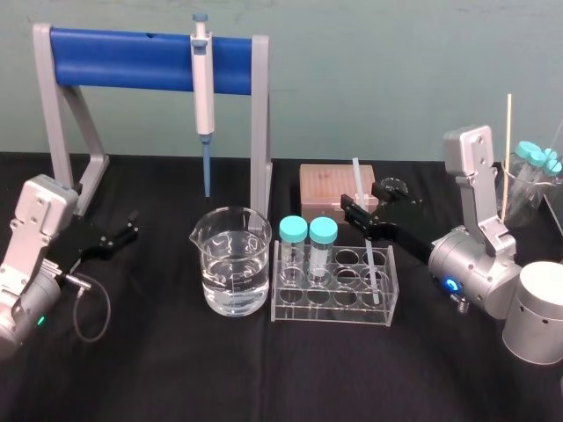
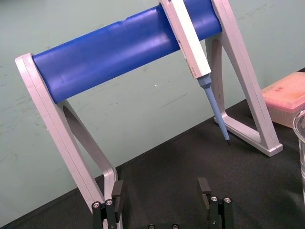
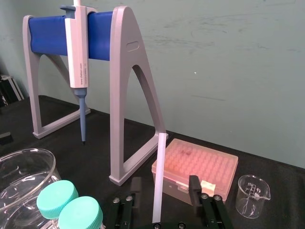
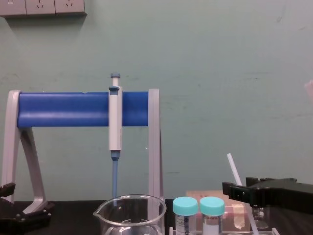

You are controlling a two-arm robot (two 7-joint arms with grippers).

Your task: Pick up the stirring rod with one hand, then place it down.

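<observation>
Right hand (image 3: 165, 187): released, its two fingers spread on either side of the stirring rod and above the right end of the rack.
Stirring rod (image 3: 159, 176): between the right hand's fingers with a gap on each side. It leans, its top rising above the hand and its lower end in a hole at the rack's right end, below the hand.
Rack (image 1: 330, 315): clear plastic, on the black worktop (image 1: 264, 378), directly under the hand.
Capped tubes (image 1: 293, 230): two with teal lids, in the rack's left end, just left of the hand.
Large beaker (image 1: 233, 264): holds clear liquid, further left of the hand, beside the rack.
Tip box (image 1: 330, 185): pink, just beyond the hand.
Small beaker (image 3: 252, 195): beyond the hand and to its right, beside the tip box.
Pipette (image 1: 203, 83): hangs on the blue-barred stand (image 1: 260, 132), beyond and left of the hand.
Left hand (image 1: 119, 236): released and empty, well left of the right hand, low over the worktop.
</observation>
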